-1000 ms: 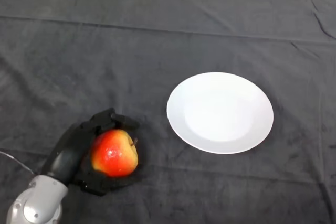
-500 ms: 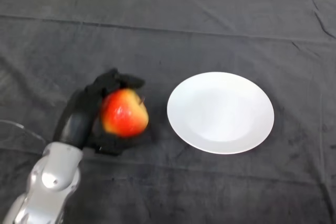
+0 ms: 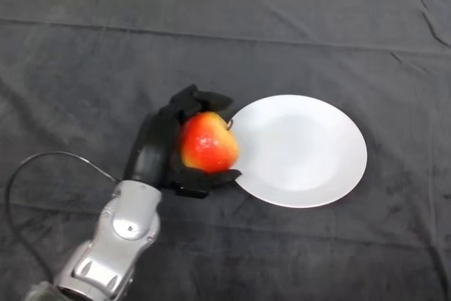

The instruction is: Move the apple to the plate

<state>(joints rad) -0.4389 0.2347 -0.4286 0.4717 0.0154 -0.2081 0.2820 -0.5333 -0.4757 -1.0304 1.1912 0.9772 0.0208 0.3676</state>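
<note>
Left hand [image 3: 163,151] clamped on apple [image 3: 207,143]; moved rightward, now at plate [image 3: 310,167] edge.

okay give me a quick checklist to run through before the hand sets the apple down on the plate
1. Grip: left hand curled round the apple, fingers above and below it: ok.
2. Plate free of other things: ok.
3. Apple over the plate's middle: not ok, it is only at the left rim.
4. Path to the plate's middle unobstructed: ok, only bare plate lies ahead.
5. Apple's height above the plate: cannot tell from this one top view.
6. Plate lying flat on the dark cloth: ok.
</note>
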